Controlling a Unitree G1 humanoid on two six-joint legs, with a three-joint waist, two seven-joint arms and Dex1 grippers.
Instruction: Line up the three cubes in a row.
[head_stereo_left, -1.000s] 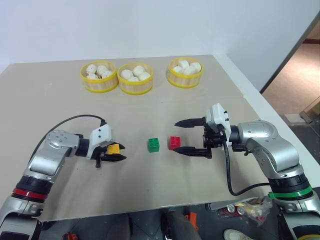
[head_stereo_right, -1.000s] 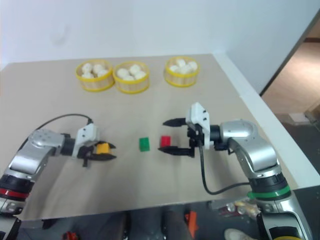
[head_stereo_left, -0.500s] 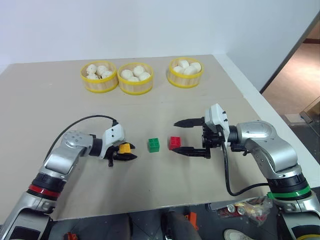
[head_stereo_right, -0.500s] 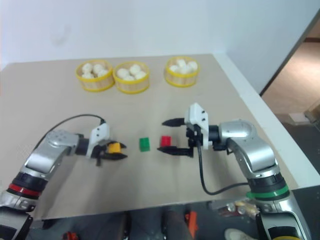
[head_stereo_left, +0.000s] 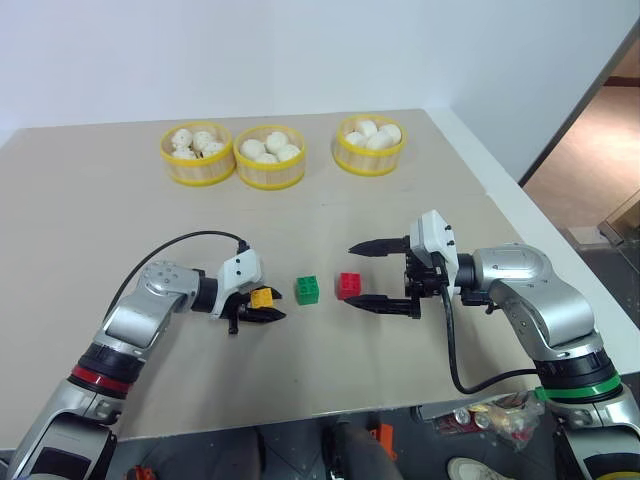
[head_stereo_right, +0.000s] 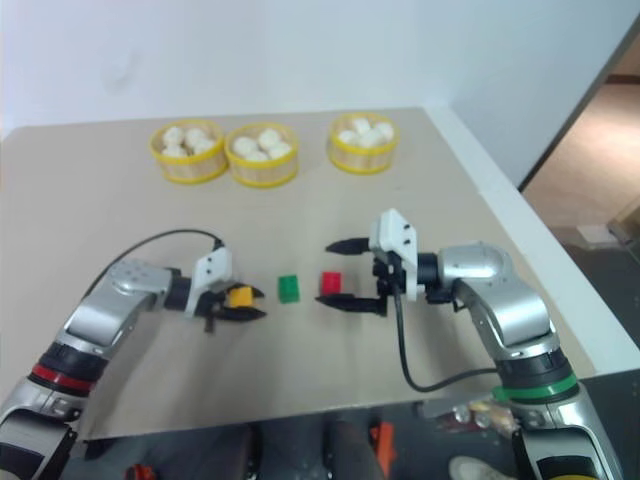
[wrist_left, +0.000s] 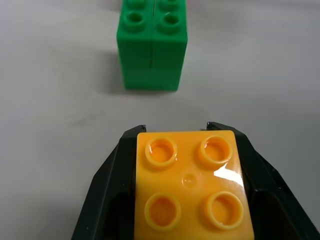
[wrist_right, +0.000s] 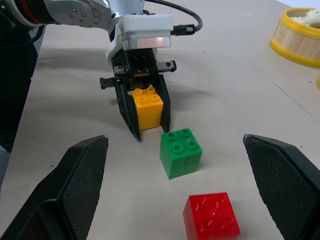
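My left gripper (head_stereo_left: 272, 306) is shut on the yellow-orange cube (head_stereo_left: 262, 297), studs up, low over the table and just left of the green cube (head_stereo_left: 307, 289). A narrow gap separates them, which the left wrist view confirms: the yellow-orange cube (wrist_left: 190, 192) sits between the black fingers and the green cube (wrist_left: 152, 50) straight ahead. The red cube (head_stereo_left: 348, 285) stands right of the green one, a small gap between. My right gripper (head_stereo_left: 348, 275) is wide open, pointing left, its fingertips either side of the red cube (wrist_right: 211, 216) without touching it.
Three yellow-rimmed baskets of white buns stand in a row at the back of the beige table (head_stereo_left: 100, 230): left (head_stereo_left: 197, 174), middle (head_stereo_left: 270, 178), right (head_stereo_left: 370, 163). The table's right edge (head_stereo_left: 520, 215) lies close behind my right arm.
My left gripper has carried the yellow-orange cube to the right, close to the green cube. The right arm, the green cube and the red cube have stayed put.
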